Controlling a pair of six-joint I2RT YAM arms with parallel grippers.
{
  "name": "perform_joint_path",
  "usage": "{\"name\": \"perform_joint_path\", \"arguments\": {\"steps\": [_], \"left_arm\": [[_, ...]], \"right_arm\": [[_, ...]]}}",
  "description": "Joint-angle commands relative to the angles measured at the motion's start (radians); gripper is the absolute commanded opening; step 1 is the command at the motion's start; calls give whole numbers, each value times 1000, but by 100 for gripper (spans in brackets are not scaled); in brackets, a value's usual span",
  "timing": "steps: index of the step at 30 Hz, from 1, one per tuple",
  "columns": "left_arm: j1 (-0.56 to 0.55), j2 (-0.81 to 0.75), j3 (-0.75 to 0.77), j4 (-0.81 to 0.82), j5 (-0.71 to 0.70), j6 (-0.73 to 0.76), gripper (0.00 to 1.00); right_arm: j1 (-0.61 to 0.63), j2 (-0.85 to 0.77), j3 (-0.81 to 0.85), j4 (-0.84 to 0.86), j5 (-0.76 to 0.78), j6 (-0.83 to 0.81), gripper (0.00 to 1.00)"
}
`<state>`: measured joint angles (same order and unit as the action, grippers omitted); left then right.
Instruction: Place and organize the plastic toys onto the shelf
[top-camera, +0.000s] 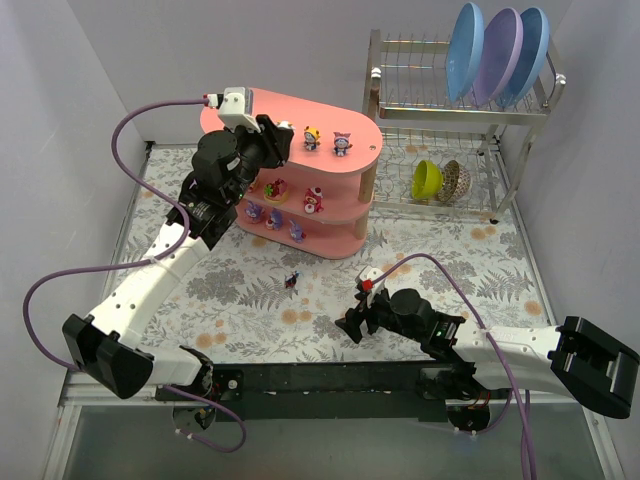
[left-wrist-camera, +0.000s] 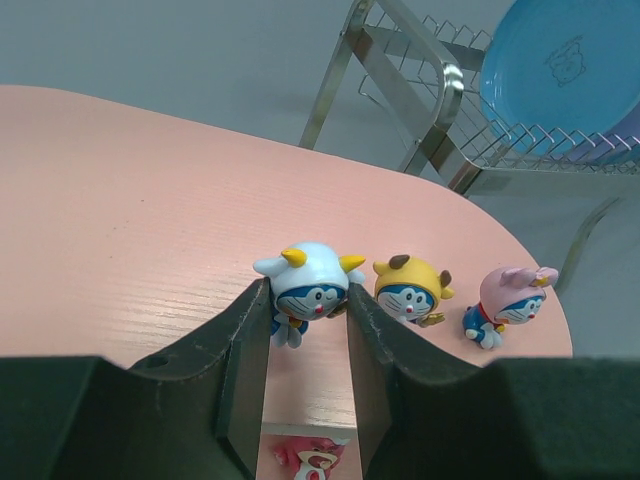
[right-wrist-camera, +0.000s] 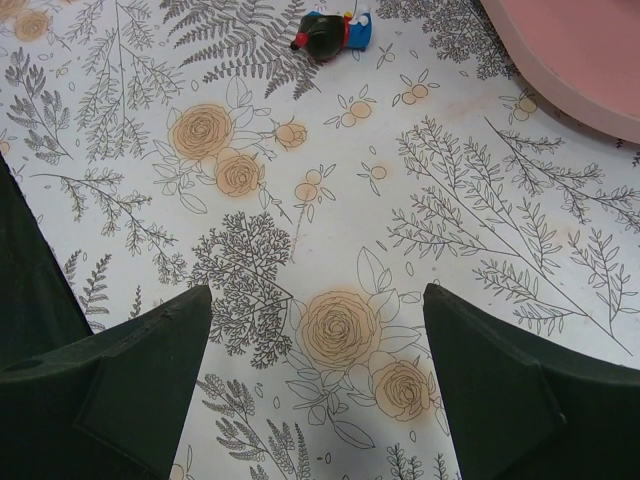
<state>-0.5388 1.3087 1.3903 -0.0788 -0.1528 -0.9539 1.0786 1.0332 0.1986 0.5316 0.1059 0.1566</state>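
The pink shelf stands at the back of the table. My left gripper is over its top tier, shut on a white-hooded blue toy with yellow horns. Whether the toy's feet touch the tier I cannot tell. Right of it on that tier stand a yellow-hooded toy and a pink-hooded toy. The lower tiers hold several more toys. One dark-and-blue toy lies on the floral mat ahead of my right gripper, which hangs open and empty above the mat.
A metal dish rack stands right of the shelf, with three plates upright on top and a green bowl and a patterned bowl below. Grey walls close in on both sides.
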Motion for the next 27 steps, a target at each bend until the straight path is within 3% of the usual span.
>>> {"name": "perform_joint_path", "arguments": {"steps": [1, 7, 27], "left_arm": [[3, -6, 35, 1, -7, 12, 14], [7, -2, 27, -7, -4, 17, 16], [14, -9, 13, -21, -13, 3, 37]], "right_arm": [[3, -7, -2, 31, 15, -6, 94], [3, -9, -2, 28, 17, -8, 94], [3, 2, -1, 33, 14, -8, 94]]}}
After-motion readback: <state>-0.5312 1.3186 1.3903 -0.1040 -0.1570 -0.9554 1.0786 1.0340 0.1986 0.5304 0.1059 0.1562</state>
